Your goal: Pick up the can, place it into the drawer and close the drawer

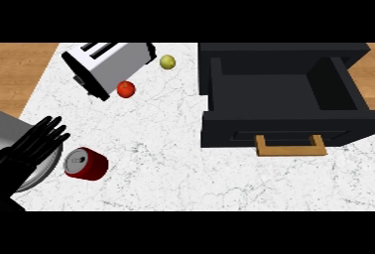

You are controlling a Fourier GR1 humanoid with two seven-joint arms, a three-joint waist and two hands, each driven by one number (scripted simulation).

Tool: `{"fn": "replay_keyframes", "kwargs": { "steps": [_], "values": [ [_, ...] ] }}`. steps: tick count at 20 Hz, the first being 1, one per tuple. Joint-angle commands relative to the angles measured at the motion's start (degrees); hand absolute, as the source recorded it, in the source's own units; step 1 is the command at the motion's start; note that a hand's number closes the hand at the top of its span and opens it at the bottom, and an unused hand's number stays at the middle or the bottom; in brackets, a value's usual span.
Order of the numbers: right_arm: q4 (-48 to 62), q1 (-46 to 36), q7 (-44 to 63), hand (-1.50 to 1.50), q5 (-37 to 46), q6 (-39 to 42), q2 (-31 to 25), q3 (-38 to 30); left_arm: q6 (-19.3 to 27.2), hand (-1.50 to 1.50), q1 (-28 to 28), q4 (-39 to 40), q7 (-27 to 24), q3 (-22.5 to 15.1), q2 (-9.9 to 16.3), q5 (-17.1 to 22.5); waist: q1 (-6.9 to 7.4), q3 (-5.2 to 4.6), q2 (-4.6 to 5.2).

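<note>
The fingers [45,133] of the left hand [33,146] are held straight and slightly spread, nothing pinched. The can [86,164] is seen just to their right on the worktop [168,163], upright, silver top up. The open drawer [282,94] lies well apart, rightward.

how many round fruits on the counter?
2: a red fruit touching the toaster's front, a yellow-green fruit just right of it. Others could hide behind the toaster.
</note>
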Motion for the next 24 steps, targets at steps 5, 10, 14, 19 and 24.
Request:
{"fn": "replay_keyframes", "kwargs": {
  "steps": [5, 10, 14, 19, 24],
  "values": [
    [0.98, -0.43, 0.11, -1.50, -0.32, 3.12, 1.17, -2.54, -1.17, -1.50, -3.27, 10.59, -9.98, 1.25, -2.57, -11.19, 0.04, 0.00, -0.01],
    [2.68, 0.15, -1.77, -1.50, -1.36, 5.12, 1.37, -5.01, -3.21, -1.50, -8.14, 24.91, -19.79, 4.19, 0.34, -17.03, -0.32, -0.03, 0.07],
    [-2.29, 2.36, 1.87, -1.50, -4.10, 5.32, 2.67, -6.09, -4.32, -1.50, -8.62, 30.57, -26.62, 4.00, 1.64, -21.59, -0.39, -0.04, 0.03],
    [-0.83, 0.95, 1.79, -1.50, -3.45, 6.35, 1.30, -6.54, -2.70, -1.50, -7.43, 35.47, -32.48, 3.01, 0.77, -26.09, -0.45, -0.08, 0.12],
    [-0.96, -0.33, 3.44, -1.50, -5.98, 5.50, -0.32, -7.73, -3.21, -1.50, -7.98, 39.59, -35.77, 2.44, 1.45, -28.12, -0.78, -0.17, 0.34]
  ]
}}
